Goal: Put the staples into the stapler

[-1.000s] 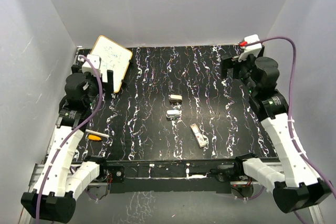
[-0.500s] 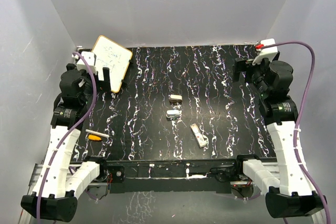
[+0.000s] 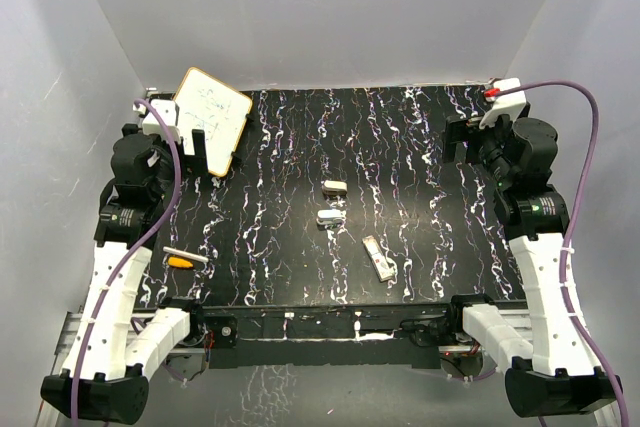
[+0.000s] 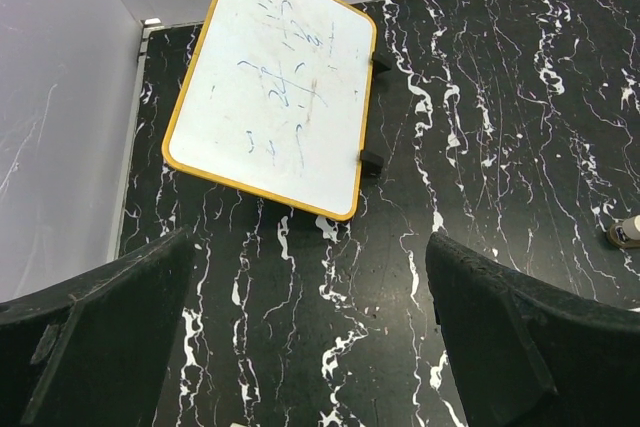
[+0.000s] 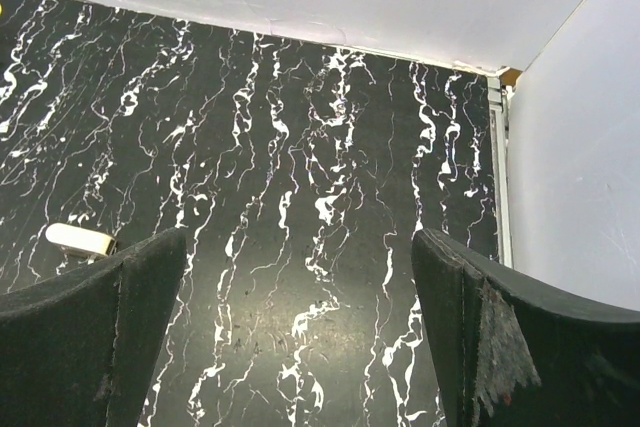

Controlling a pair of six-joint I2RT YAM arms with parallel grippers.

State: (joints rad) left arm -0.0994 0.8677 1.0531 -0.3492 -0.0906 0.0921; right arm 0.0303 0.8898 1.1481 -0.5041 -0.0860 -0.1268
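Observation:
Three small things lie mid-table in the top view. A whitish box-like piece (image 3: 334, 186) is farthest. A grey-silver mini-stapler-sized piece (image 3: 330, 216) lies just nearer. A long thin silvery piece (image 3: 378, 257) lies nearest, to the right. At this size I cannot tell which is the stapler and which the staples. The whitish piece shows at the left of the right wrist view (image 5: 80, 239). A small piece shows at the left wrist view's right edge (image 4: 625, 232). My left gripper (image 3: 195, 150) (image 4: 310, 347) hangs open and empty by the whiteboard. My right gripper (image 3: 457, 139) (image 5: 300, 337) hangs open and empty at the far right.
A white board with an orange rim (image 3: 211, 117) (image 4: 275, 87) stands tilted at the back left. An orange-and-white pen (image 3: 181, 261) and a white stick (image 3: 186, 255) lie at the front left. Grey walls close in the left, back and right sides.
The left arm has hardly moved, and the right has drawn outward toward the right wall. The things on the table have not moved.

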